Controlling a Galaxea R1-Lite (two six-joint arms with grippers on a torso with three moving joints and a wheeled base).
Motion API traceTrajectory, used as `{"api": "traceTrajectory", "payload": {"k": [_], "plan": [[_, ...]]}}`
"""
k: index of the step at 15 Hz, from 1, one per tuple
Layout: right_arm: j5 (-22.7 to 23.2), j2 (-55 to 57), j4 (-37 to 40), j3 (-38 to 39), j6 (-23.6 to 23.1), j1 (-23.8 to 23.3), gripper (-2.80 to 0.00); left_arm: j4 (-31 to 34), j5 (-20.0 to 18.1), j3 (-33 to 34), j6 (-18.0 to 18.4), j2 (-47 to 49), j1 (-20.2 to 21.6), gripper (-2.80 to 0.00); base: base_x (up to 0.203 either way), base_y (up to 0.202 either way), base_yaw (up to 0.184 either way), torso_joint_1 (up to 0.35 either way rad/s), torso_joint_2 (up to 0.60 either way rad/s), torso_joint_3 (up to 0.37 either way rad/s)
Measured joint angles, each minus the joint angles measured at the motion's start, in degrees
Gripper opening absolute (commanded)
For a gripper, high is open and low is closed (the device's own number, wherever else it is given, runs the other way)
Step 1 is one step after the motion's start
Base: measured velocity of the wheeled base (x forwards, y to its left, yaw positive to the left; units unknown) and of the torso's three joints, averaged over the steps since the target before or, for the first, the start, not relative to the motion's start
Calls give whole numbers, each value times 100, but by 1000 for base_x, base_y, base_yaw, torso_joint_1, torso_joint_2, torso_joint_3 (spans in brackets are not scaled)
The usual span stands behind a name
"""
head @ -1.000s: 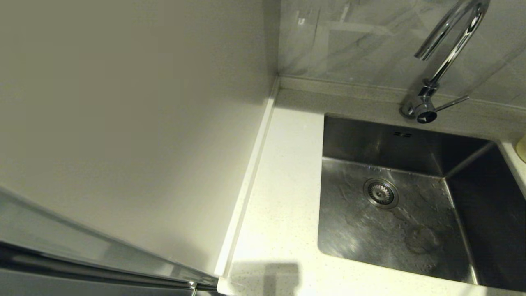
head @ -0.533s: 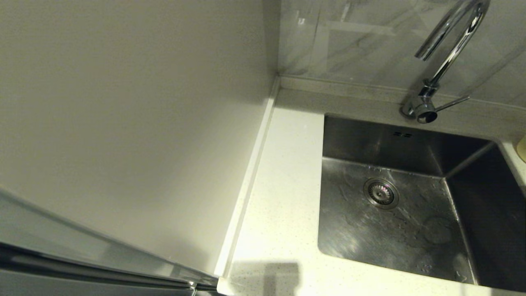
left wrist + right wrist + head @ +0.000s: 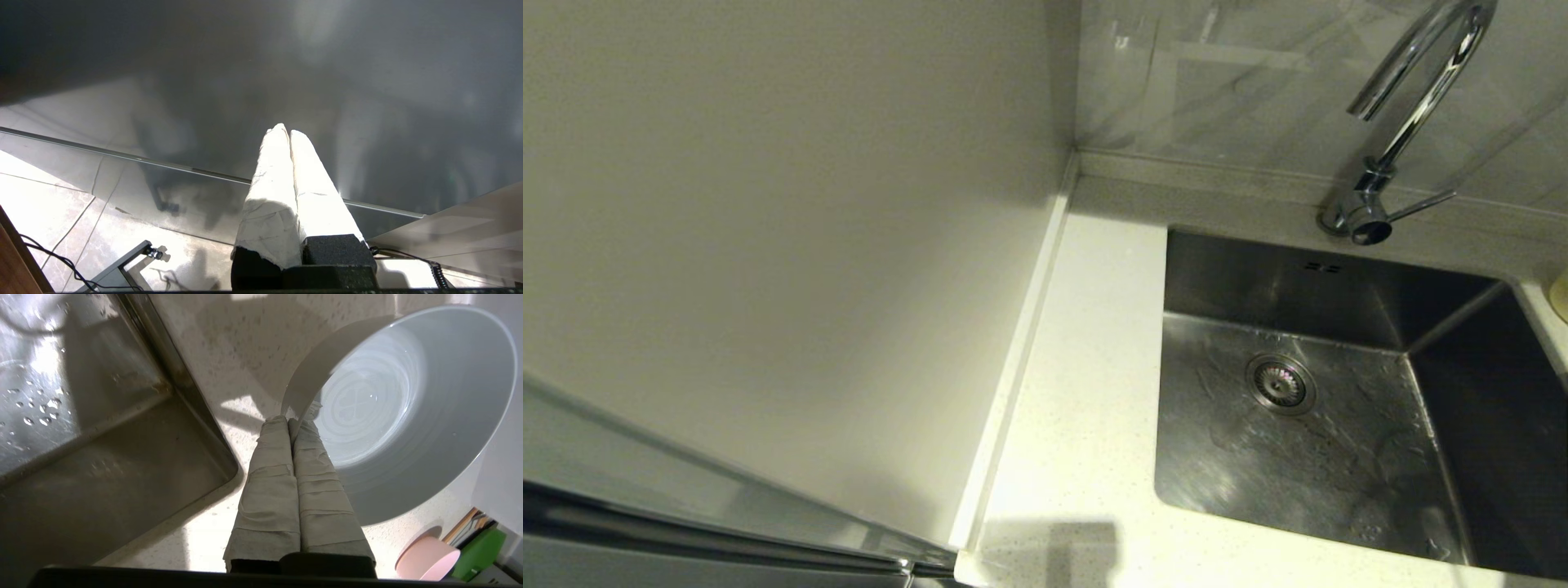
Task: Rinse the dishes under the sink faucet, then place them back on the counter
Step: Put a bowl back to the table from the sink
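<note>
A pale bluish-white, round, deep plastic bowl [image 3: 408, 412] was seen pinched by its rim in the right gripper [image 3: 292, 421], the tape-wrapped fingers [image 3: 269, 477] clenched tight, one inside the wall and one outside. The bowl was carried tilted above the speckled white stone-like worktop [image 3: 245, 347], just beside the corner of the square stainless steel sink [image 3: 102, 457], whose floor was beaded with droplets. The plastic bowl was judged slightly flexible, light and not easily broken, and probably wet and slick, so a rim pinch like this could be expected to slip or swing; a deeper bite on the wall would be safer. In the head view the sink [image 3: 1339, 425] and the tall chrome gooseneck faucet [image 3: 1405, 122] were shown. The left gripper [image 3: 286, 132] was parked low, fingers pressed together on nothing
</note>
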Motion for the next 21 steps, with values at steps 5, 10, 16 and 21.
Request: {"api": "traceTrajectory", "payload": {"k": [5,10,16,21], "plan": [[0,232,-116,-1,3,-16,-280,3,-4,0,-1,0,0,-280,0,0,0,0,0,0],[-16,416,-345,21,-14,-52,0,3,-2,0,0,0,0,-280,0,0,0,0,0,0],[-7,405,-356,-10,10,-66,0,2,-6,0,-2,0,2,-280,0,0,0,0,0,0],[46,-234,-452,-117,70,-129,0,2,-4,0,0,0,0,-280,0,0,0,0,0,0]]}}
